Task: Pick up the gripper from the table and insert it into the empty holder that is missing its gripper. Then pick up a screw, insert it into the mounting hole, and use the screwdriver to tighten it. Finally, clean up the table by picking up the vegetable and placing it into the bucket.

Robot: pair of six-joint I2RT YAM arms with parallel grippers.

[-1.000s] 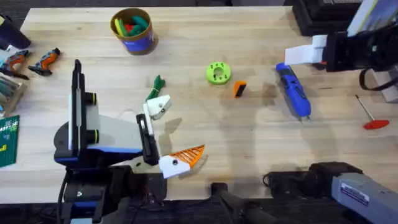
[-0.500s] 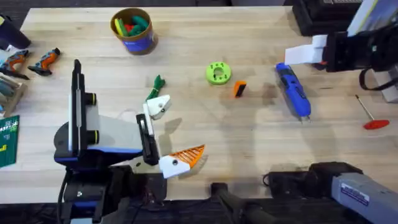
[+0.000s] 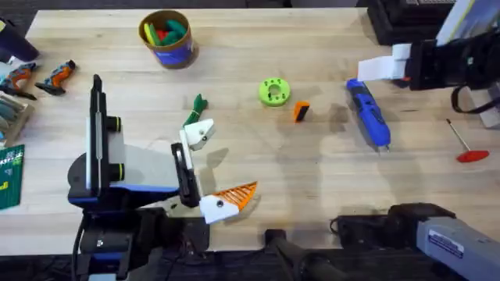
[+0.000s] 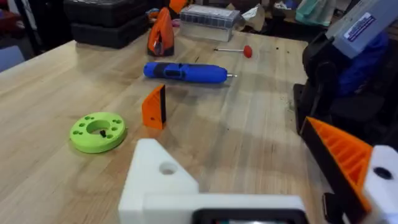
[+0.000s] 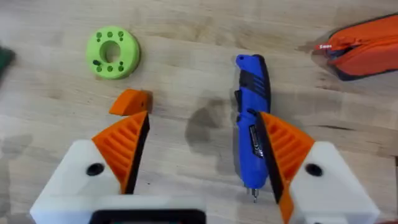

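Observation:
The small orange gripper [image 3: 301,112] [image 4: 154,107] [image 5: 130,101] lies on the table between the lime-green disc [image 3: 273,91] and the blue screwdriver [image 3: 369,115] [image 5: 252,118]. My left gripper [image 3: 217,165] [image 4: 249,180] is open, low over the table's front left. Its far finger is the empty holder [image 3: 199,133] [image 4: 160,180], a bare white mount; its near finger carries an orange tip. The dark-green vegetable [image 3: 195,109] lies just beyond the holder. My right gripper [image 5: 199,130] hangs open above the wood just beyond the back end of the screwdriver. I cannot make out a screw.
The bucket [image 3: 166,37] with toy pieces stands at the back left. A thin rod with a red handle [image 3: 466,146] lies far right. Hand tools [image 3: 39,76] sit at the left edge. An orange object [image 5: 364,46] rests beyond the screwdriver.

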